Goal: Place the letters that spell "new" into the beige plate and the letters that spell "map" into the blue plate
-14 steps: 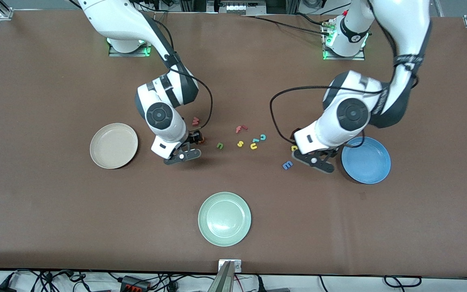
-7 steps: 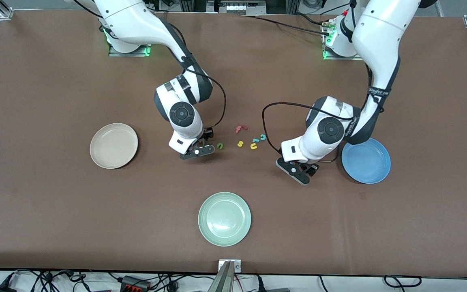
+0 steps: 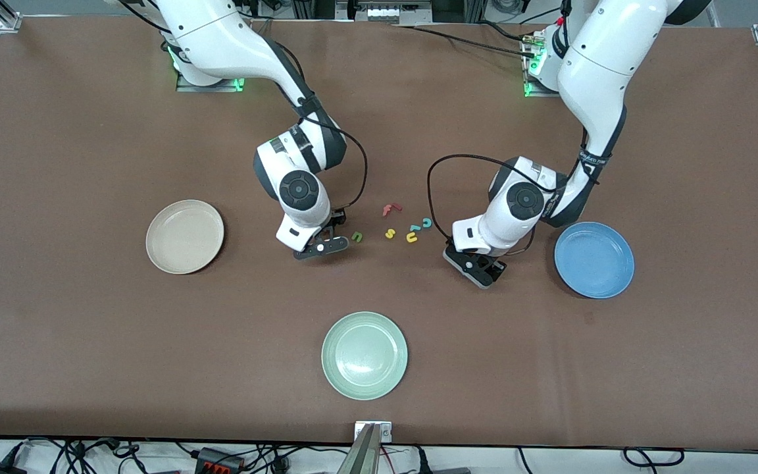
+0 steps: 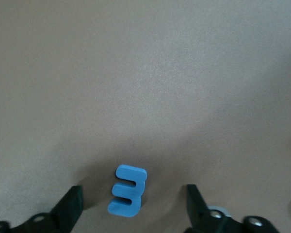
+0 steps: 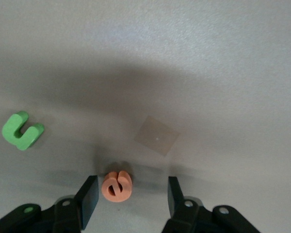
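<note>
The blue m (image 4: 127,196) lies flat on the table between the open fingers of my left gripper (image 4: 134,208), touching neither. In the front view that gripper (image 3: 478,266) hides the m; it is low over the table beside the blue plate (image 3: 594,259). My right gripper (image 5: 131,199) is open around the orange e (image 5: 117,186), one finger (image 5: 87,200) close to it. In the front view this gripper (image 3: 321,246) is down beside the green n (image 3: 356,236), between it and the beige plate (image 3: 185,236). The n (image 5: 22,130) also shows in the right wrist view. The w and p are hidden.
A loose cluster lies between the two grippers: yellow s (image 3: 390,233), yellow u (image 3: 412,237), a teal letter (image 3: 414,228), teal c (image 3: 427,222) and red f (image 3: 390,209). A pale green plate (image 3: 364,355) sits nearer the front camera, mid-table.
Both arms swung toward the table's middle and came down. The left gripper went from beside the blue plate onto the blue m. The right gripper shifted toward the green n. Both pairs of fingers narrowed.
</note>
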Controlling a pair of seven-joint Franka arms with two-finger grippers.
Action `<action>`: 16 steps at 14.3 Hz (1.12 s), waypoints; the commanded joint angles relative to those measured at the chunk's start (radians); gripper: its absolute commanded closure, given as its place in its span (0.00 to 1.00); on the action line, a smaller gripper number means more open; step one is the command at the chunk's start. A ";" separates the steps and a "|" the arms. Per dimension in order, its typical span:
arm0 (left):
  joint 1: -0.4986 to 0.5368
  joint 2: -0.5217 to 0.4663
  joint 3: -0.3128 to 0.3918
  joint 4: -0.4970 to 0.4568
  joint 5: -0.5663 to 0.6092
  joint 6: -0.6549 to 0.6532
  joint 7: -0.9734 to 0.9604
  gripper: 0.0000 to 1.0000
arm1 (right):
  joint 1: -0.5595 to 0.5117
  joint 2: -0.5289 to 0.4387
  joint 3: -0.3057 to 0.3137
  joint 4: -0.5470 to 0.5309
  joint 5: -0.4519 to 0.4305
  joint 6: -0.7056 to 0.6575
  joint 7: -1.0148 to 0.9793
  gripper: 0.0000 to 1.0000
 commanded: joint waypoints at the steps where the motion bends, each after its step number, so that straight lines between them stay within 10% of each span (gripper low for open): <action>1: -0.004 -0.019 0.005 -0.015 -0.006 0.008 0.064 0.58 | 0.013 0.007 -0.007 0.011 0.019 0.004 0.007 0.34; 8: 0.011 -0.035 0.009 -0.015 -0.006 -0.016 0.130 0.85 | 0.022 0.012 -0.003 0.010 0.017 0.004 0.009 0.52; 16: 0.179 -0.268 0.046 0.008 0.004 -0.560 0.133 0.86 | 0.021 0.013 -0.001 0.011 0.017 0.004 0.000 0.60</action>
